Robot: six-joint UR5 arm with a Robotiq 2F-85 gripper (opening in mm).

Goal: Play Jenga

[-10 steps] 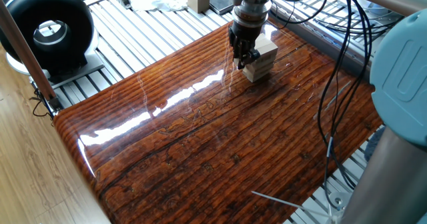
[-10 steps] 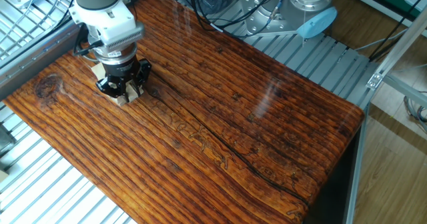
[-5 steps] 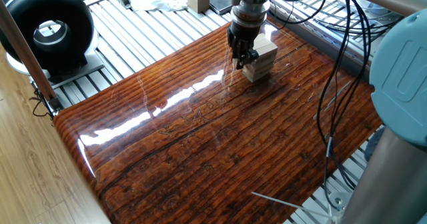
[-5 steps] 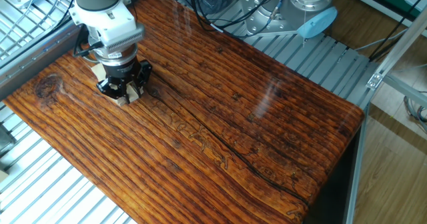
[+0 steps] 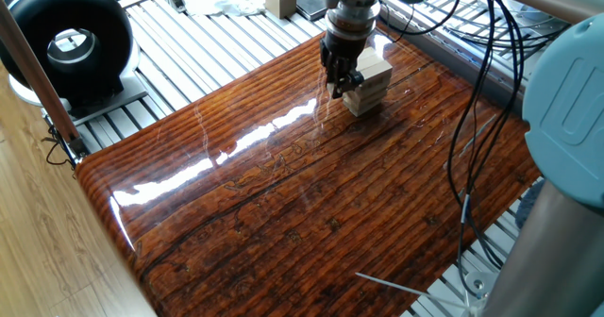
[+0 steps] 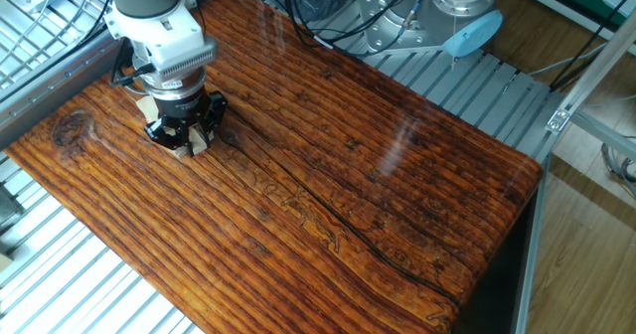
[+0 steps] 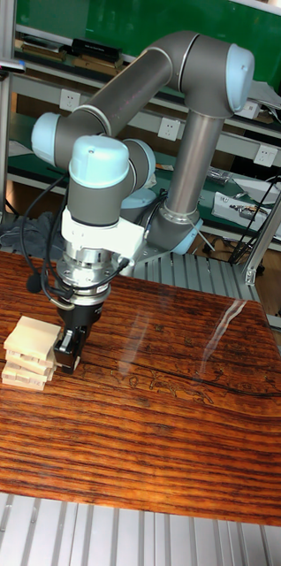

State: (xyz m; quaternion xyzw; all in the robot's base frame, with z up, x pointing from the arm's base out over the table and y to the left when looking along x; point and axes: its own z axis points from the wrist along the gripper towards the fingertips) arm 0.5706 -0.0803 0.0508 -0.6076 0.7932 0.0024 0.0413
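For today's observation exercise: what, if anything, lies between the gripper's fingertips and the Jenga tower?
Nothing: in the tall fixed view the gripper stands hard against the Jenga tower, with no visible gap.

In the other fixed view the gripper (image 6: pixel 182 133) covers nearly all of the tower (image 6: pixel 196 142), its fingertips can be made out beside the blocks in the tall fixed view, and the arm (image 5: pixel 566 119) is cut off by the frame edge in both table views.
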